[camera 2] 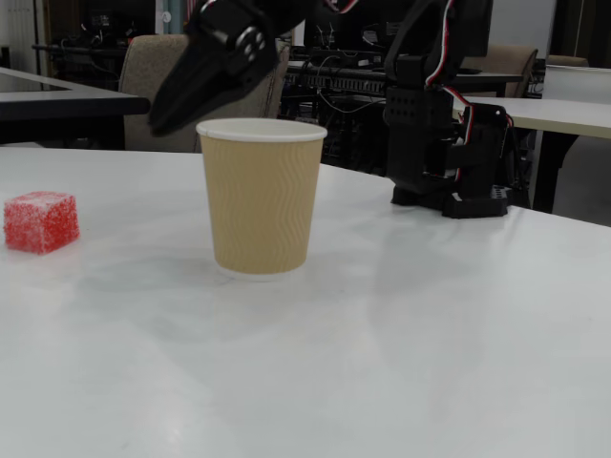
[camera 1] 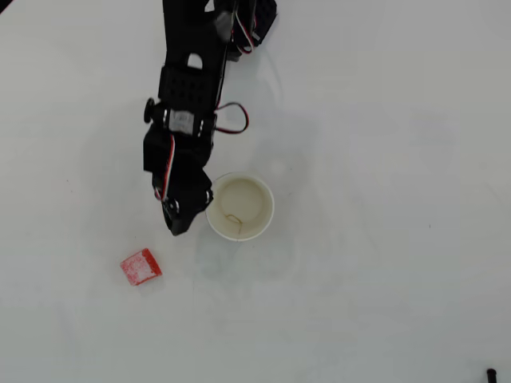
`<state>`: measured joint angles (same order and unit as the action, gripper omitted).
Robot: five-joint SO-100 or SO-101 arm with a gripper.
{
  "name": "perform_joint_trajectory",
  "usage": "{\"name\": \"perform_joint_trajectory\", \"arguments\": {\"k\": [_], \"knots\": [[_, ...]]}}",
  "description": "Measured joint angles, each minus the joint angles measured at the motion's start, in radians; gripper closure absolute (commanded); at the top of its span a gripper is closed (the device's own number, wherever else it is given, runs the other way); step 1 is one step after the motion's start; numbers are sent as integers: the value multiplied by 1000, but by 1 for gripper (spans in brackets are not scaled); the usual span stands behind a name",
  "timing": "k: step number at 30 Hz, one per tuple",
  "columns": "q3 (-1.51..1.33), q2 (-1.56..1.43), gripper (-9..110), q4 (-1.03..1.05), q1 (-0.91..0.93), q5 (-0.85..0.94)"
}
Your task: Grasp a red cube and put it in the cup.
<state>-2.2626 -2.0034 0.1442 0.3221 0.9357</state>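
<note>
The red cube [camera 1: 140, 267] lies on the white table, below and to the left of the cup [camera 1: 271, 209] in the overhead view. Its faces are speckled white. In the fixed view the red cube [camera 2: 40, 221] sits at the far left and the cup [camera 2: 261, 196] stands upright with a tan ribbed wall and a white rim. My gripper [camera 1: 176, 227] is shut, holds nothing, and points down-left just beside the cup's left rim. In the fixed view my gripper [camera 2: 160, 124] hangs in the air at about rim height, left of the cup. A gap of bare table separates it from the cube.
The arm's black base [camera 2: 449, 162] stands behind and right of the cup. A padded chair [camera 2: 205, 86] and a dark table [camera 2: 67, 100] stand beyond the table's far edge. A small black object [camera 1: 491, 373] shows at the overhead view's bottom right corner.
</note>
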Motion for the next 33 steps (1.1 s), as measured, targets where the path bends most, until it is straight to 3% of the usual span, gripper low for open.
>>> {"name": "perform_joint_trajectory", "arguments": {"k": [6, 22, 33], "knots": [[20, 55, 89, 0, -18, 198], [275, 233, 88, 64, 12, 298], [376, 336, 81, 114, 52, 592]]}}
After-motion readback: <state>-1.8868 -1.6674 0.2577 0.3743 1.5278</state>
